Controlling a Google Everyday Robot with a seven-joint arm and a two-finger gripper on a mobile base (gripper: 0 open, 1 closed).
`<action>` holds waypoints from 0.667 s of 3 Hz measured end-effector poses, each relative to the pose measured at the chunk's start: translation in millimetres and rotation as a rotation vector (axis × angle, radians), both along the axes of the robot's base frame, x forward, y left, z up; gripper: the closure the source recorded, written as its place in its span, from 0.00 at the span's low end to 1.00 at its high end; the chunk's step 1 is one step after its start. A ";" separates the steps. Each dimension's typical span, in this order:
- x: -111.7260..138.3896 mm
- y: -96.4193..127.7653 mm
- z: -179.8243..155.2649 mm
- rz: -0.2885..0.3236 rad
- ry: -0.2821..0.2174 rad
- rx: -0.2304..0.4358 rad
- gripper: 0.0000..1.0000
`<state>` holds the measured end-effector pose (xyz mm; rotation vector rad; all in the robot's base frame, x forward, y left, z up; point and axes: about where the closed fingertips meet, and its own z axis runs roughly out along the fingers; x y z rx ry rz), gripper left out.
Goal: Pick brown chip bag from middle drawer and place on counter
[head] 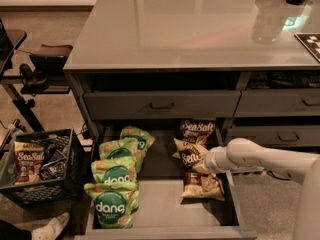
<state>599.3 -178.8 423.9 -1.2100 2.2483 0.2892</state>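
Observation:
The middle drawer (165, 219) stands pulled open under the counter (190, 29). Three brown chip bags lie along its right side: one at the back (196, 130), one in the middle (189, 156), one in front (202, 185). My white arm reaches in from the right. My gripper (206, 160) is at the right edge of the middle brown chip bag and is shut on it. That bag is crumpled and tilted up at the gripper. The fingertips are mostly hidden by the wrist and the bag.
Several green "dang" bags (116, 176) fill the drawer's left side. The shallower drawer front (162, 104) with a bar handle hangs above the open drawer. A black crate (37, 166) holding another snack bag stands on the floor at the left. More drawers (280, 134) are at the right.

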 end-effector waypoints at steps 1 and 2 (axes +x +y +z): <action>-27.2 -5.1 21.2 0.060 -0.001 0.075 1.00; -61.2 -13.9 70.8 0.145 -0.029 0.131 1.00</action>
